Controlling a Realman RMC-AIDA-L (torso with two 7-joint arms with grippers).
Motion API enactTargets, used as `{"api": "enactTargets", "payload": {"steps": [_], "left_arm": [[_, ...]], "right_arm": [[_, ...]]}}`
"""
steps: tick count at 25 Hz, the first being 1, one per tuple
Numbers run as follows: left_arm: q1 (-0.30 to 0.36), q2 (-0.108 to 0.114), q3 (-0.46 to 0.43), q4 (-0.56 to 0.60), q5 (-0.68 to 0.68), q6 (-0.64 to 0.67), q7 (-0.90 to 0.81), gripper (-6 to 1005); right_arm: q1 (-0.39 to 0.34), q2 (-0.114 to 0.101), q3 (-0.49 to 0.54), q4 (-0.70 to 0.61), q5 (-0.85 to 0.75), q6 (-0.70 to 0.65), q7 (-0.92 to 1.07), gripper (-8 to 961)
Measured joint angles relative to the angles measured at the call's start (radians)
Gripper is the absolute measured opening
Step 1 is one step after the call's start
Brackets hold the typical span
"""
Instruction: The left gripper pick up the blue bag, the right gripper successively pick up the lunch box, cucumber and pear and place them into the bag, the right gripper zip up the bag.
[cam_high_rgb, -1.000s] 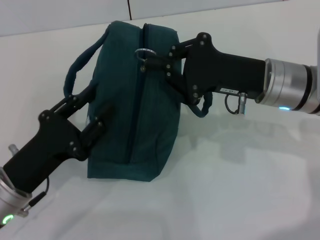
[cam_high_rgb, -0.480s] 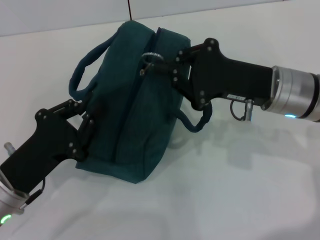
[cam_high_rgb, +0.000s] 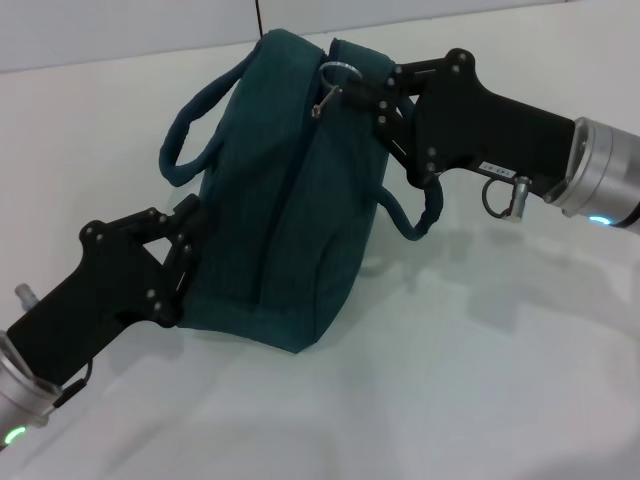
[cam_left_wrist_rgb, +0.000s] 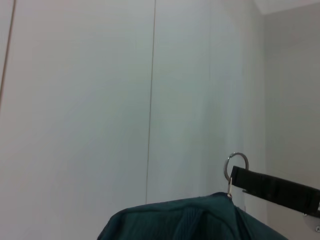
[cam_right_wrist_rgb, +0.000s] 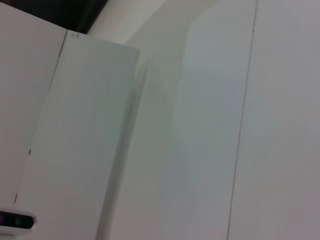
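Observation:
The blue bag (cam_high_rgb: 285, 200) stands upright on the white table, its zipper line running along its length. At the bag's left side, my left gripper (cam_high_rgb: 190, 255) is shut on the fabric. My right gripper (cam_high_rgb: 352, 94) reaches in from the right at the bag's top. It is shut on the silver ring pull (cam_high_rgb: 336, 71). The left wrist view shows the bag's top (cam_left_wrist_rgb: 190, 222), the ring pull (cam_left_wrist_rgb: 236, 165) and a black finger (cam_left_wrist_rgb: 275, 186) of the right gripper. The lunch box, cucumber and pear are out of view.
One loop handle (cam_high_rgb: 190, 135) sticks out to the bag's left. The other handle (cam_high_rgb: 420, 215) hangs under the right gripper. White table (cam_high_rgb: 480, 380) stretches to the front and right, with a white wall (cam_high_rgb: 120, 30) behind.
My right gripper has moved right and farther back with the ring pull. The bag's top has swung that way with it. The left gripper has stayed in place and closed.

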Motion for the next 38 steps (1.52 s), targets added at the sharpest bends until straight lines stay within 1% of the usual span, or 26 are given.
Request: {"api": "enactTargets", "payload": {"steps": [9, 22, 27, 33, 38], "left_arm": [[-0.016, -0.004, -0.003, 0.0, -0.004, 0.0, -0.01, 41], [-0.055, -0.01, -0.009, 0.0, -0.007, -0.001, -0.077, 225], [-0.058, -0.01, -0.009, -0.001, -0.02, -0.015, -0.074, 420], [-0.051, -0.009, -0.008, -0.001, -0.026, -0.018, -0.048, 502], [-0.05, -0.007, -0.003, -0.002, -0.025, -0.019, 0.001, 254]], "right_arm": [[0.007, 0.001, -0.006, 0.017, 0.0, 0.002, 0.0, 119], [0.008, 0.002, -0.028, 0.008, -0.011, 0.004, 0.0, 127], [0.009, 0.001, -0.029, 0.008, -0.011, 0.0, 0.0, 130], [0.009, 0.002, -0.048, 0.008, -0.011, -0.004, 0.0, 133], [0.009, 0.003, -0.072, 0.007, -0.005, -0.006, 0.0, 136]]}}
